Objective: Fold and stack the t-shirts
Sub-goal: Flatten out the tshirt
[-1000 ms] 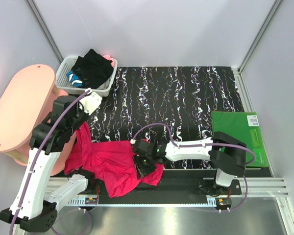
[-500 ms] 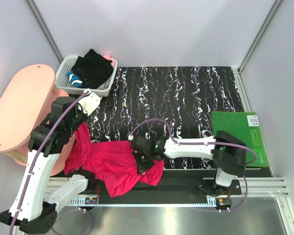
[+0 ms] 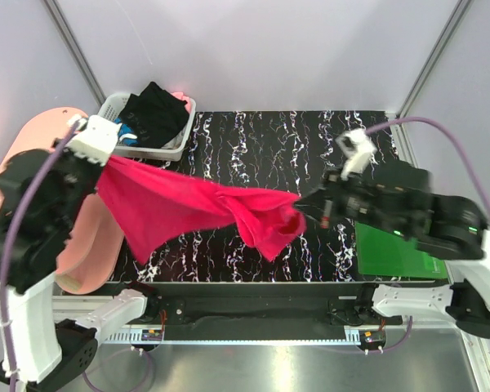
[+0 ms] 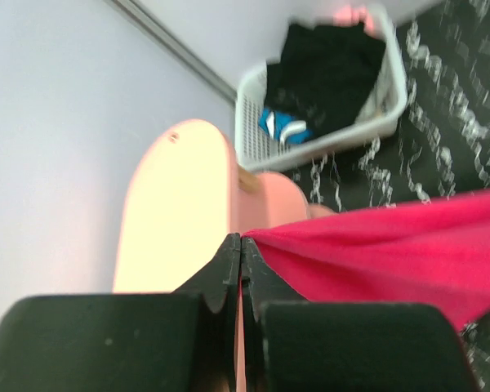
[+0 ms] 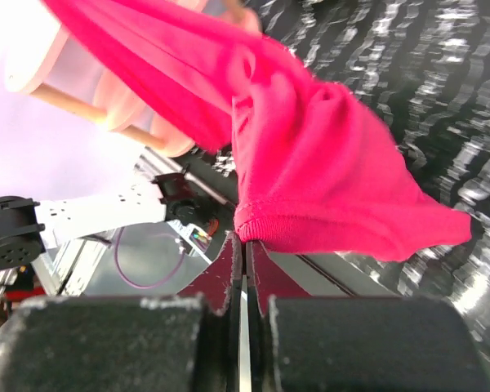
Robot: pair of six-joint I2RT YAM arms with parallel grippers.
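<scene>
While the left wrist camera shows the left gripper (image 4: 240, 245) pinched fully together on a thin edge of the red t-shirt (image 4: 392, 245), the bite looks shallow. Only the tips hold cloth, so a harder pull from the other arm could drag it free. Behind sit the white slotted basket (image 4: 327, 143), the black t-shirt (image 4: 322, 69) inside it, and a peach side table (image 4: 175, 220).

From the right wrist, the right gripper (image 5: 243, 245) is likewise closed tight, on the stitched hem of the red t-shirt (image 5: 327, 163). Cloth bunches and twists just above the tips. If that twist is not shaken out, the shirt would probably land creased rather than flat.

From the top camera the red t-shirt (image 3: 188, 208) hangs in the air, stretched between the left gripper (image 3: 104, 159) and the right gripper (image 3: 304, 214) above the marbled black table (image 3: 253, 139). It is bunched near its right end, with a loose fold drooping. Laid down like this, it might drape over the near edge or snag the basket (image 3: 173, 152). A second ago it lay crumpled at the near left of the table with the right arm low over it and the left holding one end up — now both have risen and spread apart, the right one swung out above the green mat (image 3: 396, 253).
</scene>
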